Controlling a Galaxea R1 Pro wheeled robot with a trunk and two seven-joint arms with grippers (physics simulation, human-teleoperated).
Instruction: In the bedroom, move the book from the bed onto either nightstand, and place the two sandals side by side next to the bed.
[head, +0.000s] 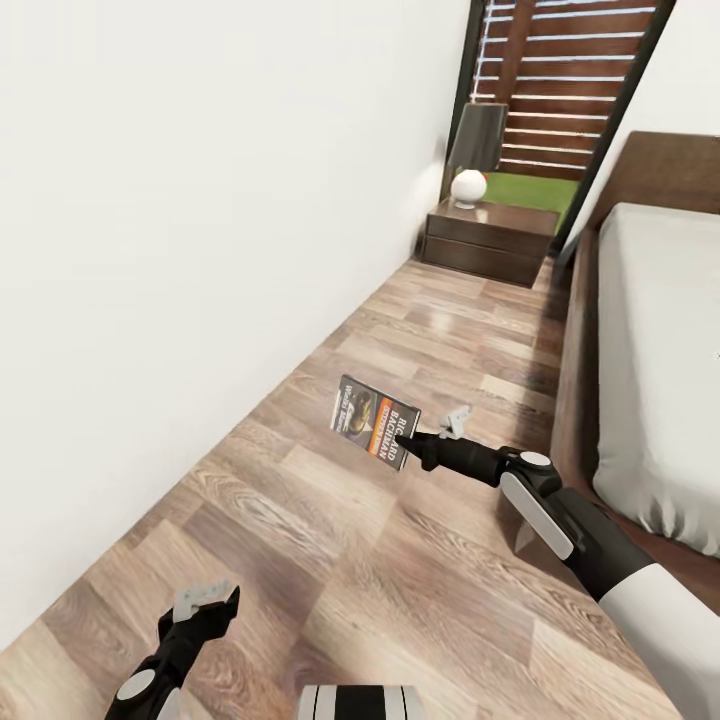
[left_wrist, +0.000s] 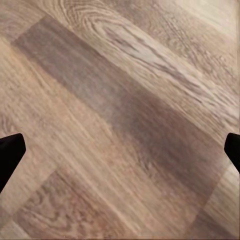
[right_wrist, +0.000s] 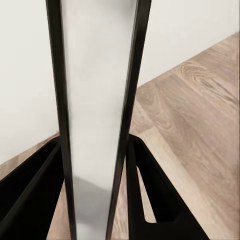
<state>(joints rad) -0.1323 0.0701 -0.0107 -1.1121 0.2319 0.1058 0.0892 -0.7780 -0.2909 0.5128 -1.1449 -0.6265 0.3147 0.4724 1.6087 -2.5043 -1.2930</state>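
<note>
- My right gripper (head: 412, 440) has its jaws clamped on the paperback book (head: 376, 421), holding it in the air above the wood-plank floor (head: 400, 560), between the white wall (head: 180, 250) and the bed (head: 650, 370)
- In the right wrist view the book's page edge (right_wrist: 95, 115) stands pinched between the black fingers (right_wrist: 150, 190)
- My left gripper (head: 205, 600) hangs low over the floor, jaws wide apart, holding nothing
- The nightstand (head: 490, 240) stands ahead by the wall, carrying a lamp (head: 474, 150)

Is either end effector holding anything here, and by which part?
The right end effector holds the book, pinched at one edge, above the floor. The left end effector is open and holds nothing.
</note>
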